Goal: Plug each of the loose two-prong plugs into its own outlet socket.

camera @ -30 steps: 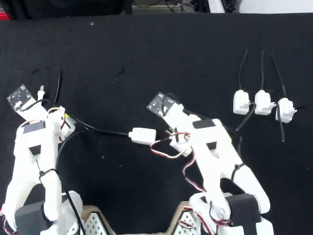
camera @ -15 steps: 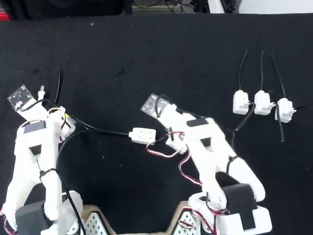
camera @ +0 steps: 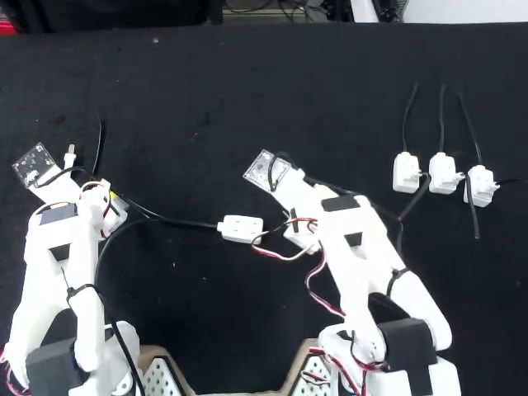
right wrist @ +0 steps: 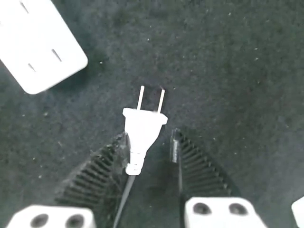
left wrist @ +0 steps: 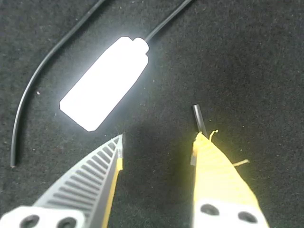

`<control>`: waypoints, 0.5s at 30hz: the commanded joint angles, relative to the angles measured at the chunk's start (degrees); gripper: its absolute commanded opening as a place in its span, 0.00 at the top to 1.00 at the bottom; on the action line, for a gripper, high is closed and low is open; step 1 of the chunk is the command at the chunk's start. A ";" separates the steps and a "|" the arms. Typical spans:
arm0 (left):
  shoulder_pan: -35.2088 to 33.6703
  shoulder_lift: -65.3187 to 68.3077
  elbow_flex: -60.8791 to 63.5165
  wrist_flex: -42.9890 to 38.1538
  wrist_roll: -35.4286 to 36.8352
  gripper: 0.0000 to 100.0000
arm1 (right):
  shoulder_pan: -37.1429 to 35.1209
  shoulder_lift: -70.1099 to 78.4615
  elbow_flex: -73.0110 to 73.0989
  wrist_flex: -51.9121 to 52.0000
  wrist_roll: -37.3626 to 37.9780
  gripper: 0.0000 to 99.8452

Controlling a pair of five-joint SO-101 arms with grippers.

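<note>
On the black cloth (camera: pixel 247 82), the left arm (camera: pixel 58 256) stands at the left edge. Its gripper (left wrist: pixel 156 142) has its fingers spread wide and grips nothing. Just beyond the fingertips lies a white block (left wrist: pixel 104 83) with a black cord running from one end, and the cut end of a black cable (left wrist: pixel 197 115) lies beside one fingertip. Near the middle lies a white outlet block (camera: pixel 241 228), its cord trailing toward the left arm and its face showing bare slits in the right wrist view. The right arm (camera: pixel 355 247) bends over the cloth just right of it. Its gripper (right wrist: pixel 149 140) is open around a white two-prong plug (right wrist: pixel 144 126) that lies flat between the fingers, close against one and apart from the other, unclamped, prongs pointing away from the gripper. Far right sit three small white units (camera: pixel 444 173) in a row, each with a black cord; whether anything is seated in them is too small to tell.
</note>
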 commanded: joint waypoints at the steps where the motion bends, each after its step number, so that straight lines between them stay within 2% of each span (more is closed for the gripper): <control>1: -0.31 -0.79 -0.13 -0.70 0.26 0.77 | 0.88 -2.68 -2.77 -0.88 -6.07 0.87; 5: -0.31 -0.79 -0.13 -0.70 0.26 0.77 | 1.05 -2.77 -4.88 0.35 -12.92 0.87; 10: -0.31 -0.79 -0.13 -0.70 0.26 0.77 | 3.25 -2.24 -7.87 2.29 -13.01 0.87; 15: -0.22 -0.79 -0.13 -0.70 0.26 0.77 | 3.16 -2.24 -6.29 2.29 -9.93 0.87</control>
